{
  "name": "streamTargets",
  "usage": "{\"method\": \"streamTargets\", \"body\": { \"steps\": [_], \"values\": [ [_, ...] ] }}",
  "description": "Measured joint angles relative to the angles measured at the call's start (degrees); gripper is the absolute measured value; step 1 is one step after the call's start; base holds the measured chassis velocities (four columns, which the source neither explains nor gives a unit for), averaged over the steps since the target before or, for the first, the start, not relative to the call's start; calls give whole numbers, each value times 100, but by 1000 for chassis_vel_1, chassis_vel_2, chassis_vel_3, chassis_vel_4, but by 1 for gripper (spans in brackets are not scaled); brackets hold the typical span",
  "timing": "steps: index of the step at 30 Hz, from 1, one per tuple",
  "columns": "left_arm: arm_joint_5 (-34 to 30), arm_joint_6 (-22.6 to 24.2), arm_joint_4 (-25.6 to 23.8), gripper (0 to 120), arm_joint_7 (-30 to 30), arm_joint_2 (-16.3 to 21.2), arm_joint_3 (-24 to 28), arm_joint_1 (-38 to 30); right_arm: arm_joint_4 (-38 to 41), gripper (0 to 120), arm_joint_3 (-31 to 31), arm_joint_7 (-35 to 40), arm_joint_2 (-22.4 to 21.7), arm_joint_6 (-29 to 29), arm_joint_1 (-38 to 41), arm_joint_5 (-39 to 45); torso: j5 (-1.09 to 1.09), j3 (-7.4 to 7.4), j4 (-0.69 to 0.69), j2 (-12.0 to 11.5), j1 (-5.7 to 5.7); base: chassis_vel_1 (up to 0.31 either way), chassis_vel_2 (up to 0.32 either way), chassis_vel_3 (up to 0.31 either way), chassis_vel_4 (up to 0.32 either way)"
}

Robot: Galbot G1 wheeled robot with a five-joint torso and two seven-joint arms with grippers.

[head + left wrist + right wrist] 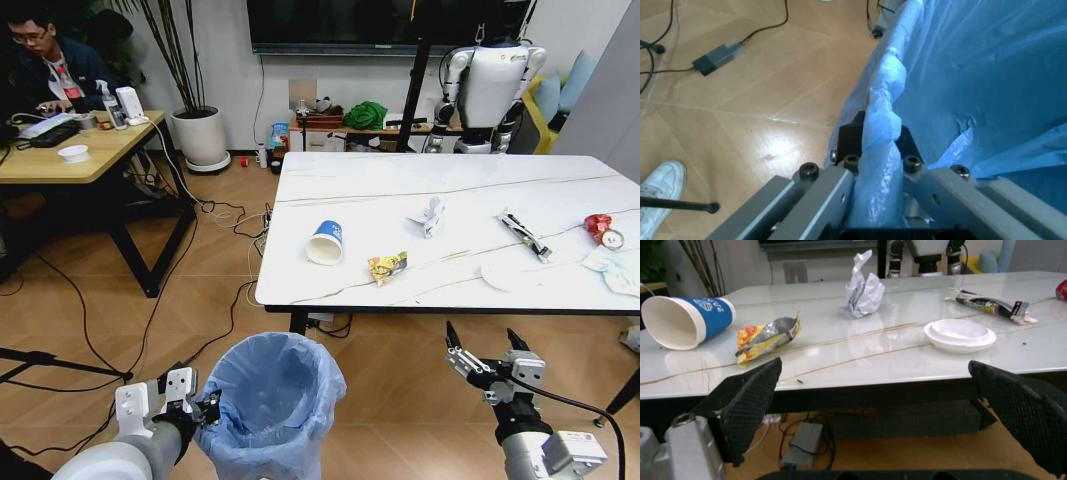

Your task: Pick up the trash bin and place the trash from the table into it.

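Crinkly light-blue plastic lines the small round trash bin at the lower centre of the head view, where our left claw pinches its rim. Our right claw hangs wide apart at lower right, below the white marble-look tabletop, which carries the blue-and-white paper cup, yellow snack wrapper and crumpled white paper.
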Motion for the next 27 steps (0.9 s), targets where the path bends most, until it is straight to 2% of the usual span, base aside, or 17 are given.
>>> {"method": "streamTargets", "body": {
  "steps": [27],
  "values": [
    [33,0,0,0,123,-126,-22,90,78,100,11,111,-158,-121,137,271,0,432,0,794,359,0,0,0,0]
  ]
}}
